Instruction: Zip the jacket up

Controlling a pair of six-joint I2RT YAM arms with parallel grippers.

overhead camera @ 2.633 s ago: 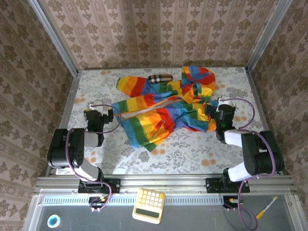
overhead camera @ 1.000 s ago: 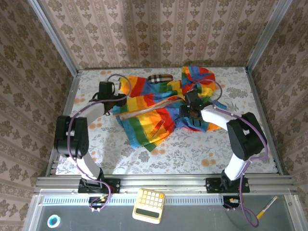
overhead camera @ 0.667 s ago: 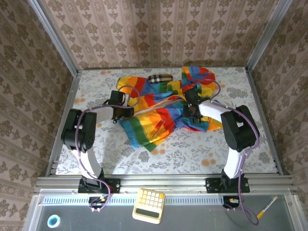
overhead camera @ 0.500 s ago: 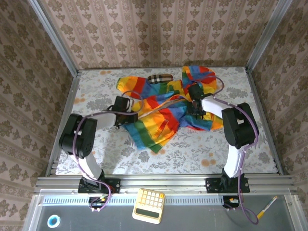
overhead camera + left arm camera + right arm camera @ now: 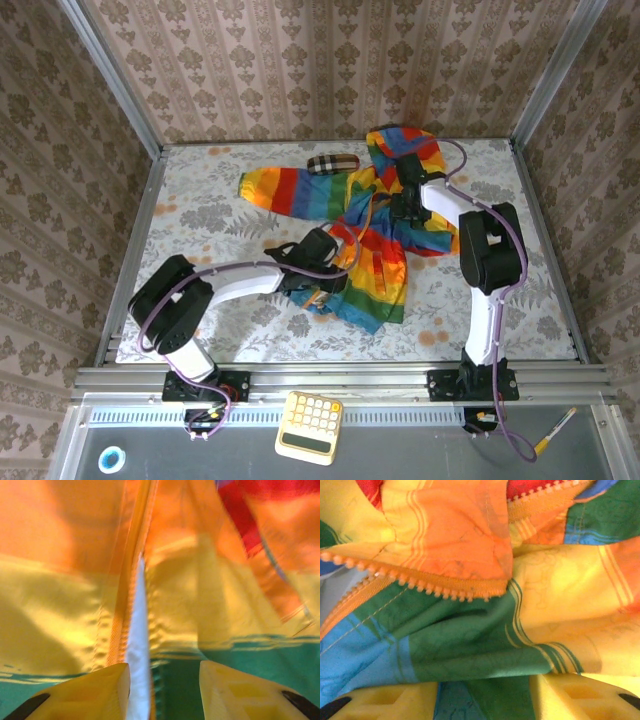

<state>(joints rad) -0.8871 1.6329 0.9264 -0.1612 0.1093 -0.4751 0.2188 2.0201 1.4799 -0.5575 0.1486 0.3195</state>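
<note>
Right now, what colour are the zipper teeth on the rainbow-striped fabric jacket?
Orange zipper teeth on the jacket, clearest in the right wrist view.

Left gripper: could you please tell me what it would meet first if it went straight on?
The jacket, at its zipper edge; the fabric lies so close that it may already touch.

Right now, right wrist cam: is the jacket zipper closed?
No, on the jacket the orange zipper teeth lie as a single unmeshed row along the fabric edge.
</note>
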